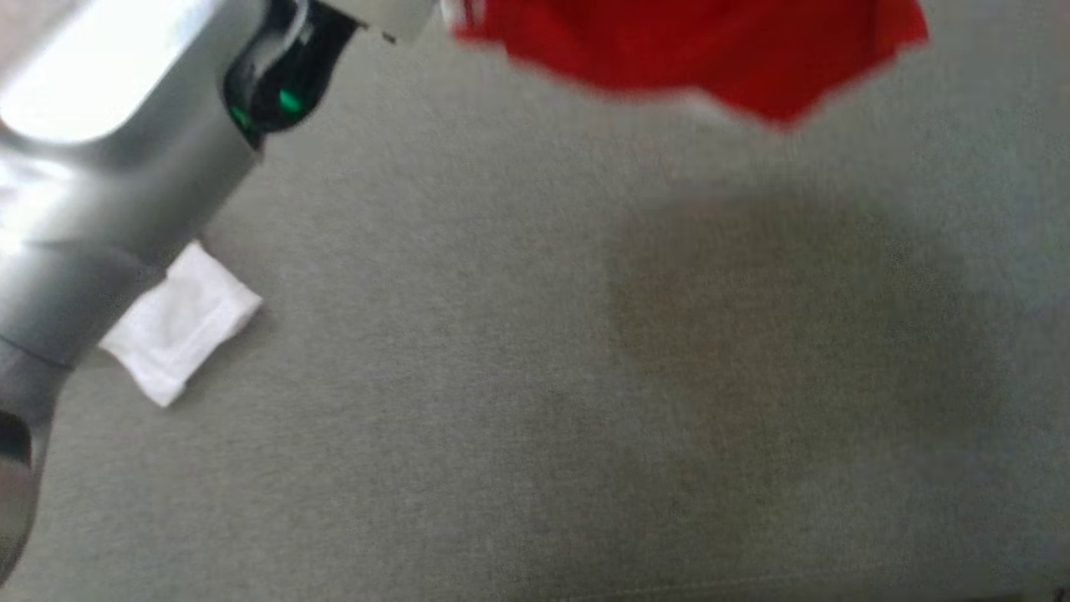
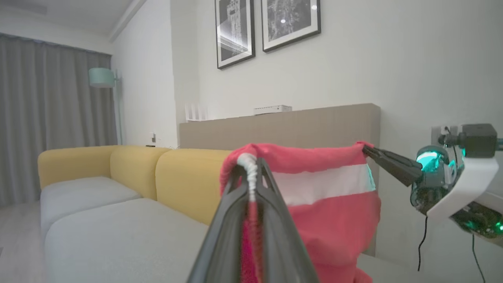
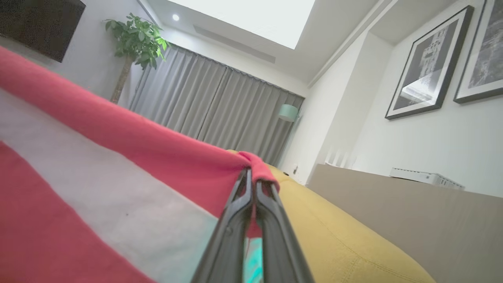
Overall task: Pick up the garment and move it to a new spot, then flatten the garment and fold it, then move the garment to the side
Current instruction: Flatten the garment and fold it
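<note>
Red garment (image 2: 334, 224) hangs stretched between left claw (image 2: 249, 163) and right claw (image 3: 253, 175), both clamped on its edge.

Item count, located relative to the sofa (image 2: 184, 177):

- Garment (image 2: 326, 212): one, red with one white stripe, held above the sofa.
- Grippers: two, the left gripper (image 2: 251, 169) and the right gripper (image 3: 251, 175), each pinching the garment's upper edge.
- Seat cushions (image 2: 118, 236): two, grey, on the sofa.
- White folded cloth (image 1: 180, 322): one, on the sofa seat.
- Framed pictures (image 2: 235, 33): two, above and behind the sofa.
- Floor lamp (image 2: 101, 77): one, beyond the sofa's far end.
- Potted plant (image 3: 137, 37): one, beyond the sofa.
- White box (image 2: 272, 109): one, on the ledge (image 2: 314, 122) behind the sofa.
</note>
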You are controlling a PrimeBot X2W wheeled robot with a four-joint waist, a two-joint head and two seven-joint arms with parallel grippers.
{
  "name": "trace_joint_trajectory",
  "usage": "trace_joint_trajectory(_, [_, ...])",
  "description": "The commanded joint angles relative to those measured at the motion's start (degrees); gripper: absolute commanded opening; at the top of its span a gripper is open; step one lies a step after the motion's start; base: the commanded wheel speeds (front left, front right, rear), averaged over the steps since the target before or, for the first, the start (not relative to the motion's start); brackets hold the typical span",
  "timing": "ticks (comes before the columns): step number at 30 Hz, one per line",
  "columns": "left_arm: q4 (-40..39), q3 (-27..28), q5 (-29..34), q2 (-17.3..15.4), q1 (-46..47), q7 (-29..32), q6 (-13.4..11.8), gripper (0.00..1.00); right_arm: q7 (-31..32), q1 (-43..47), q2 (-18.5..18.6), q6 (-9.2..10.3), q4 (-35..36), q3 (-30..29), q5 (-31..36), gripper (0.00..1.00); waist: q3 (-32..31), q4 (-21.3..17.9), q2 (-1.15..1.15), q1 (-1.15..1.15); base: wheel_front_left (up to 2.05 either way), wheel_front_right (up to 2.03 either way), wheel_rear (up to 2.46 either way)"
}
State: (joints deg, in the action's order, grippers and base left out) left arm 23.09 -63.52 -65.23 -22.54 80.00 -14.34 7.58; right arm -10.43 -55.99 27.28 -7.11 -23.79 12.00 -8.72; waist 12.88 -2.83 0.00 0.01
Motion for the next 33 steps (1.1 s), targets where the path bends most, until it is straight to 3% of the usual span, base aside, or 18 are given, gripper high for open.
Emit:
trace_joint_trajectory(1, [-0.8,2.7,3.0,-1.4,4.5,-0.5,-0.1,0.00,-1.4,-1.1,-0.5,-0.37,1.4,-1.1,2.1,0.00,5.7,-3.2,0.00,-0.01,0.00,0.00,0.00])
trace_joint_trajectory(4, [-4.0,4.2,7.4,-1.7,3.7,-0.6,-0.1,0.00,-2.8,0.0,-1.4,-0.37,3.8,-3.6,6.8,0.00,8.0,-3.2,0.00,-0.01,0.00,0.00,0.00])
trace_joint_trajectory(7, [-6.7,4.0,10.0,-3.2,-2.9,-0.6,-0.1,0.00,-3.4,5.5,-3.4,-0.37,6.9,-5.7,9.3,0.00,8.7,-3.0,0.00,-0.01,0.00,0.00,0.00])
trace_joint_trajectory(17, [-11.4,12.9,17.8,-2.5,-41.3,-0.6,-0.1,0.00,-2.5,38.1,-11.5,-0.37,16.2,-13.2,9.4,0.00,6.1,-0.9,0.00,-0.01,0.00,0.00,0.00])
trace_joint_trajectory(22, [-14.7,13.4,22.6,-3.1,-55.8,-0.6,-0.1,0.00,-0.8,52.5,-12.6,-0.37,22.8,-14.3,8.5,0.00,2.5,-0.1,0.00,-0.01,0.00,0.00,0.00])
trace_joint_trajectory(26, [-17.7,13.0,23.5,-3.9,-63.5,-0.7,-0.1,0.00,2.0,61.3,-12.7,-0.37,32.3,-16.2,9.7,0.00,0.3,0.5,0.00,-0.01,0.00,0.00,0.00])
trace_joint_trajectory(29, [-19.9,14.1,22.8,-4.2,-65.7,-0.7,-0.1,0.00,5.4,63.6,-11.6,-0.37,37.6,-15.3,10.0,0.00,-0.4,1.1,0.00,-0.01,0.00,0.00,0.00])
trace_joint_trajectory(33, [-20.8,15.8,21.4,-2.1,-62.8,-0.7,-0.1,0.00,10.4,60.5,-9.3,-0.37,38.3,-14.0,8.1,0.00,0.0,3.1,0.00,-0.01,0.00,0.00,0.00])
